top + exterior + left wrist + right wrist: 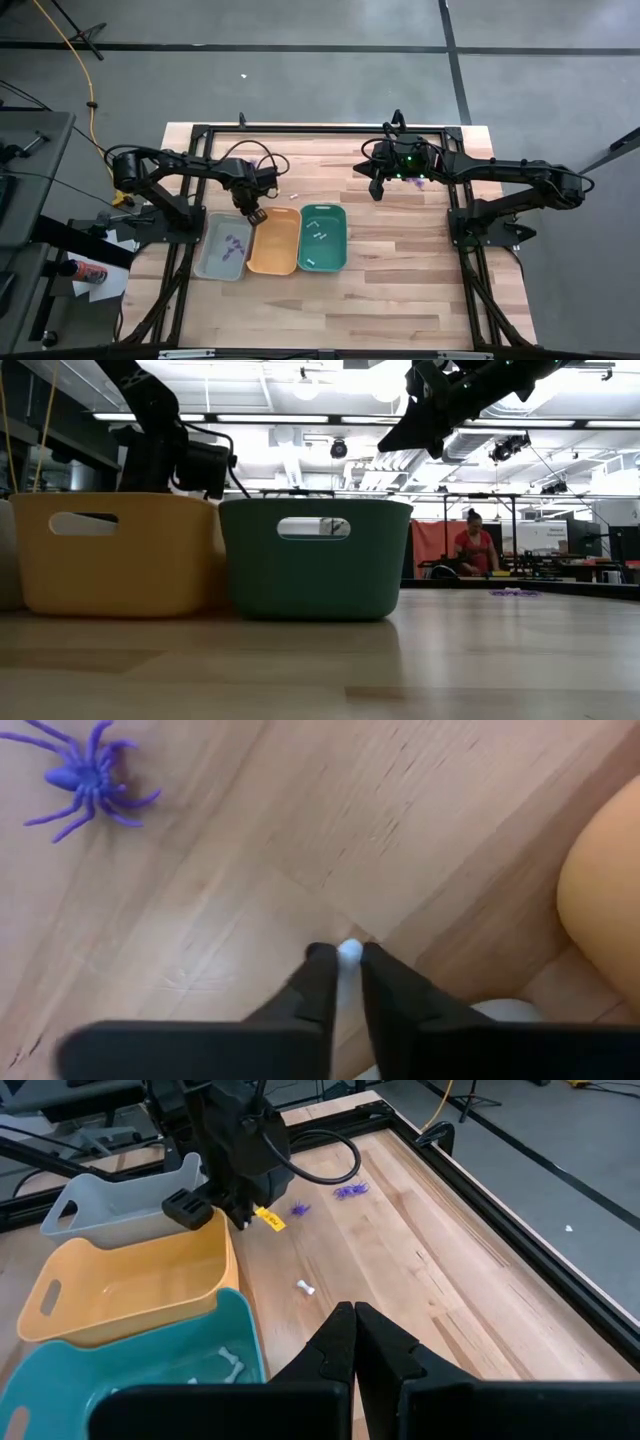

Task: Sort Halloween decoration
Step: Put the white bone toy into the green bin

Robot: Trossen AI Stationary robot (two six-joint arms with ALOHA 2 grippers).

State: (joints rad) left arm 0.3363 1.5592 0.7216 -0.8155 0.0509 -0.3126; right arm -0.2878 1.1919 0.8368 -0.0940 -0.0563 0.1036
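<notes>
Looking down, we saw the left claw (342, 960) clenched on a small white piece (349, 952) just above the desk (400, 280), beside the orange tray (273, 242). Right claw (355, 1316) was closed, empty, raised over the desk's far side. Purple spider (88, 778) lay on the wood near the left claw.

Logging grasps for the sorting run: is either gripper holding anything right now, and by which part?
The left gripper pinches a small white stick-like piece at one end between its fingertips. The right gripper is shut and empty.
</notes>
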